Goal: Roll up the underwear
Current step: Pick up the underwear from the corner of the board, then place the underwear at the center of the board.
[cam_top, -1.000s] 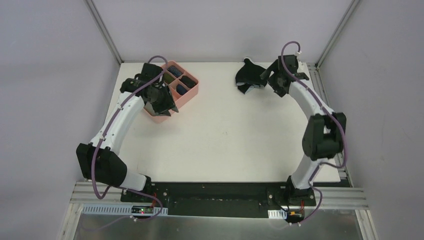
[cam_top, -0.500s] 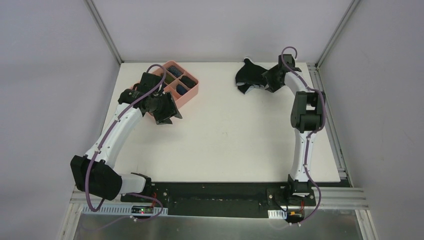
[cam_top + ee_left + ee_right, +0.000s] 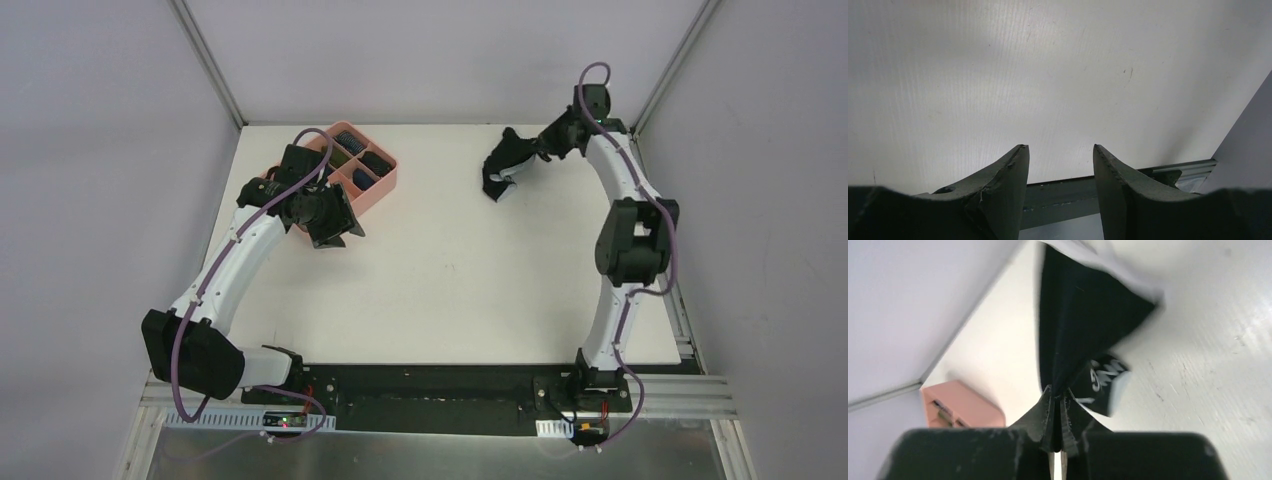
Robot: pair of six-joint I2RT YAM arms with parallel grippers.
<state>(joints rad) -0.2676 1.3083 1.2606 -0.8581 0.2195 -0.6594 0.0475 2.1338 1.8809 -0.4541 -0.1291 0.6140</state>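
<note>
The black underwear [image 3: 503, 163] with white lettering on its waistband [image 3: 1100, 375] hangs at the far right of the table, one end lifted. My right gripper [image 3: 541, 148] is shut on an edge of this cloth, and in the right wrist view the fabric [image 3: 1073, 320] runs up from between the closed fingertips of that gripper [image 3: 1058, 390]. My left gripper [image 3: 338, 226] hovers open just in front of the pink tray, with nothing between its fingers [image 3: 1010, 172]; the left wrist view shows only bare table under it.
The pink compartment tray [image 3: 385, 181] stands at the far left of the table, with dark rolled items in its cells; it also shows at the lower left of the right wrist view [image 3: 955, 402]. The table's near edge and metal rail [image 3: 1178, 167] show at the bottom of the left wrist view.
My right gripper closed on the black underwear and lifted it up and back, pulling the cloth into a hanging strip. My left arm moved only slightly in front of the tray, then held still.
</note>
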